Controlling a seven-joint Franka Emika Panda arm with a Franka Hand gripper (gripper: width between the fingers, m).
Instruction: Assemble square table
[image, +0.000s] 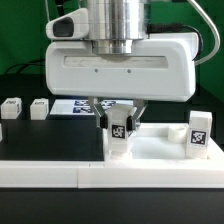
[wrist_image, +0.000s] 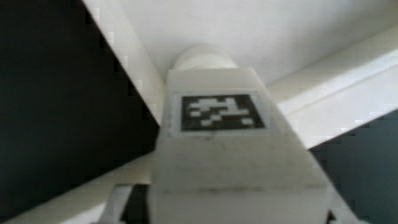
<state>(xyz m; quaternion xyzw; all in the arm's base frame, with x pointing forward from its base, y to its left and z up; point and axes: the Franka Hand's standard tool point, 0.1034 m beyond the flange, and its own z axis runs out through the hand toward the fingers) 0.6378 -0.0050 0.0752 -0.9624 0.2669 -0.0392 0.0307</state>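
Note:
The square table's slab lies flat and white across the front of the exterior view. A white tagged leg stands upright on it near the middle. My gripper comes straight down over this leg, its dark fingers on both sides of the leg's upper part and shut on it. In the wrist view the same leg fills the space between the fingers, with my gripper round its near end and the slab beyond. A second leg stands on the slab at the exterior view's right.
Two more white tagged legs sit on the dark table at the exterior view's left. The marker board lies behind the gripper. A long white bar runs along the front edge.

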